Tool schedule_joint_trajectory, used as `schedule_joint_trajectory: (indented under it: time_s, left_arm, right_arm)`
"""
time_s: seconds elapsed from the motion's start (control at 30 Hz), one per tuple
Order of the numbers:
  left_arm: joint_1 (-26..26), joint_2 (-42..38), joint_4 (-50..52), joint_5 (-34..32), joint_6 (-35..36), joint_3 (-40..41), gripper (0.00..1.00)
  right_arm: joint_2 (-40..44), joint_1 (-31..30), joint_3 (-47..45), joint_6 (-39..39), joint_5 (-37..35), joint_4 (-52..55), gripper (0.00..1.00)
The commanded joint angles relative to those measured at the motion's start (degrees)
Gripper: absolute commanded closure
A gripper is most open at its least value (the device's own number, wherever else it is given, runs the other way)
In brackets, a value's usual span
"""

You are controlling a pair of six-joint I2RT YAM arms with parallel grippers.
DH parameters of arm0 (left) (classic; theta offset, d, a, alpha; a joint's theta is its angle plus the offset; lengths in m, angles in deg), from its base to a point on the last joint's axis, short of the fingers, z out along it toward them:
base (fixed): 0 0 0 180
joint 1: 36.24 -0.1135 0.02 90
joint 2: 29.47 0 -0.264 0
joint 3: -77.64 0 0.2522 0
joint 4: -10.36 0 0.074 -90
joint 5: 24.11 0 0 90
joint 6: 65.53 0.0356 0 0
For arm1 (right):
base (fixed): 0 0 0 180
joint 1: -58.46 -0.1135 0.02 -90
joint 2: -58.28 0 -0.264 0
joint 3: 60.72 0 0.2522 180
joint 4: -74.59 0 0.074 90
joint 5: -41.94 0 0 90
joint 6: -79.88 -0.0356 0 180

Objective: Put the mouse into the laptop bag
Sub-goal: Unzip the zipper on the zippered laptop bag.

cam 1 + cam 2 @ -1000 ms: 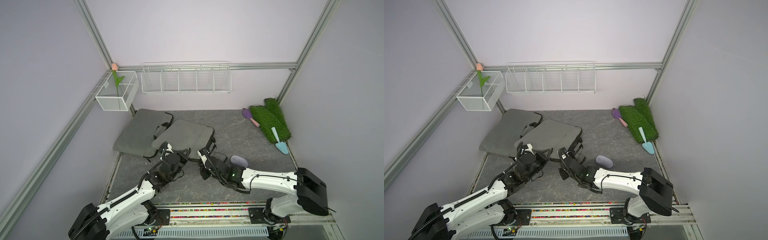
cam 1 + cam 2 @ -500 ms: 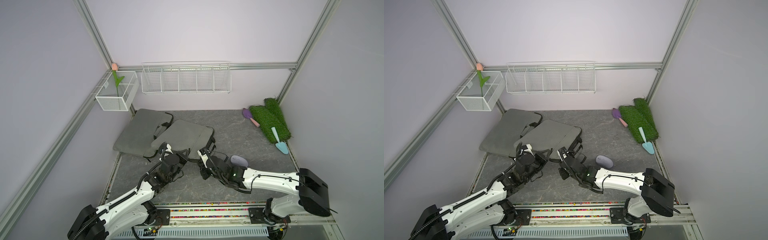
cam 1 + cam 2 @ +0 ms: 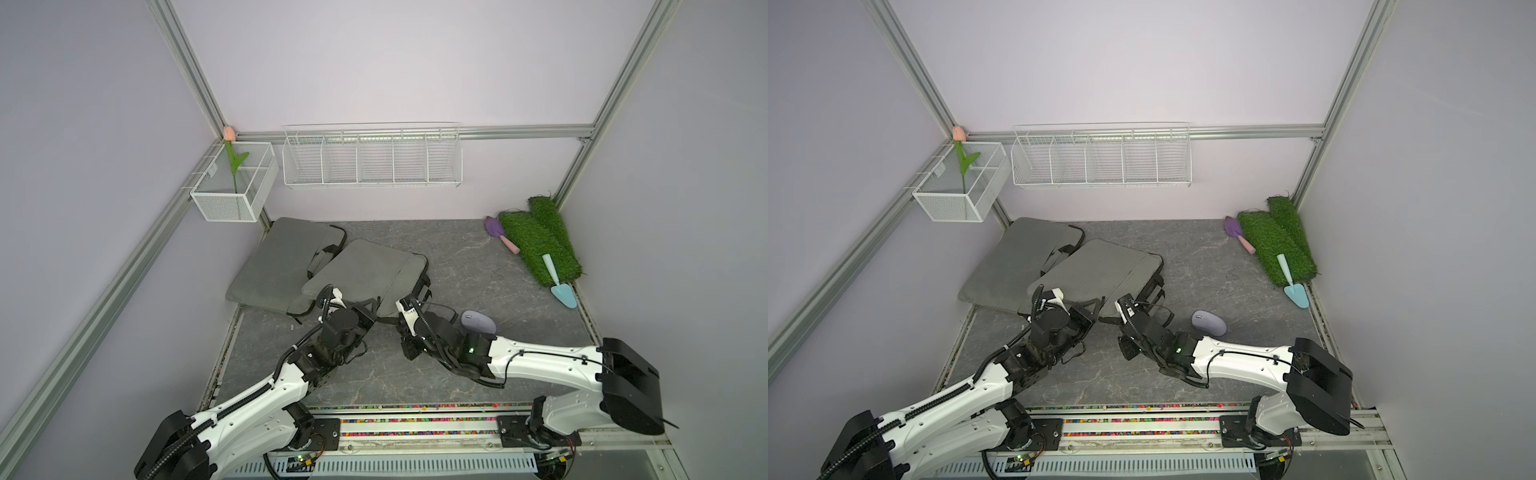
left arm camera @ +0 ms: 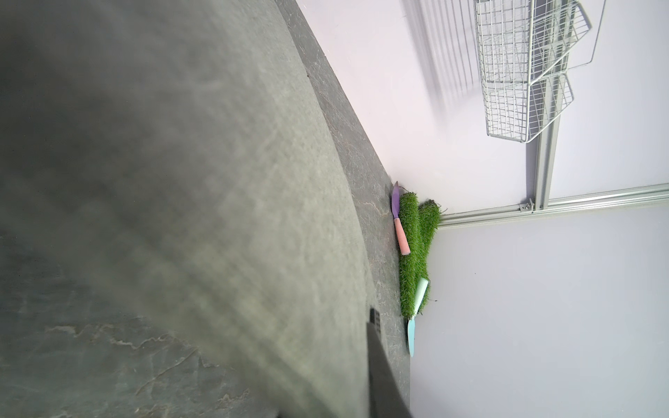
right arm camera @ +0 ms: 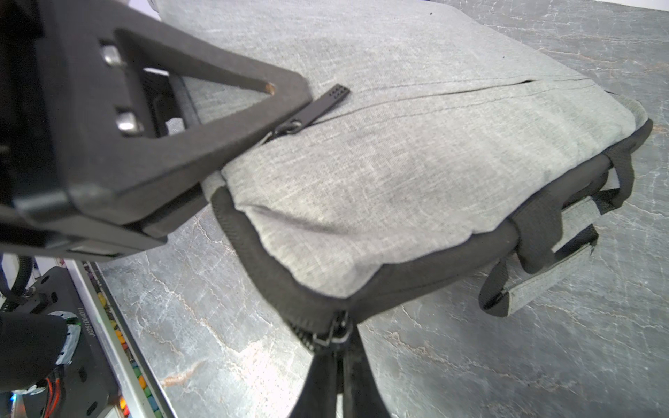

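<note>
A lilac mouse [image 3: 478,322] [image 3: 1208,323] lies on the dark stone floor just behind my right arm. The grey laptop bag [image 3: 370,272] [image 3: 1100,270] [image 5: 416,173] is held up at its near edge, overlapping a second grey bag [image 3: 278,257]. My left gripper [image 3: 371,309] [image 3: 1096,306] [image 5: 289,99] holds the bag's near edge, beside a black pocket zipper tab [image 5: 327,101] [image 4: 376,347]. My right gripper [image 3: 386,321] [image 3: 1106,321] [image 5: 338,356] is shut on the zipper pull [image 5: 335,334] at the bag's near corner. The bag's handles [image 5: 550,264] hang off its right side.
Rolled green turf [image 3: 536,243] with a purple trowel [image 3: 500,232] and a teal trowel [image 3: 561,286] fills the back right corner. A white wire shelf [image 3: 372,156] and a mesh basket [image 3: 235,187] holding a tulip hang on the walls. The rail [image 3: 415,428] runs along the front.
My right gripper's jaws have closed on the corner zipper pull. Both arms have barely shifted; the mouse and bags are where they were.
</note>
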Motion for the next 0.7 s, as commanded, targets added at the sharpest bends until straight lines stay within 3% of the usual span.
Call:
schedule_joint_trajectory:
  time_s: [0.0,0.13,0.27,0.3,0.33,0.67]
  left_arm:
    - [-0.21,-2.08,-4.75,-3.53,0.77,-0.36,1.0]
    - [-0.21,-2.28,-4.56,-3.64,0.86,-0.31,1.0]
    - [-0.21,-2.38,-4.7,-3.64,0.86,-0.13,1.0]
    - [-0.22,-2.34,-4.88,-3.55,0.86,-0.11,1.0]
    - [-0.21,-2.22,-4.97,-3.57,0.79,-0.16,1.0]
    - [-0.21,-2.73,-4.74,-3.8,0.9,0.32,1.0]
  right_arm:
    - [2.67,0.83,-1.81,0.73,-1.08,2.45,0.94]
    - [3.69,1.46,-2.24,1.39,0.62,3.33,0.93]
    - [3.98,1.58,-2.2,2.08,3.64,2.79,0.85]
    - [3.77,1.56,-2.04,2.11,4.33,2.68,0.86]
    - [3.57,1.58,-1.85,2.23,4.87,2.5,0.93]
    - [2.95,1.76,-1.07,1.98,4.4,3.13,0.94]
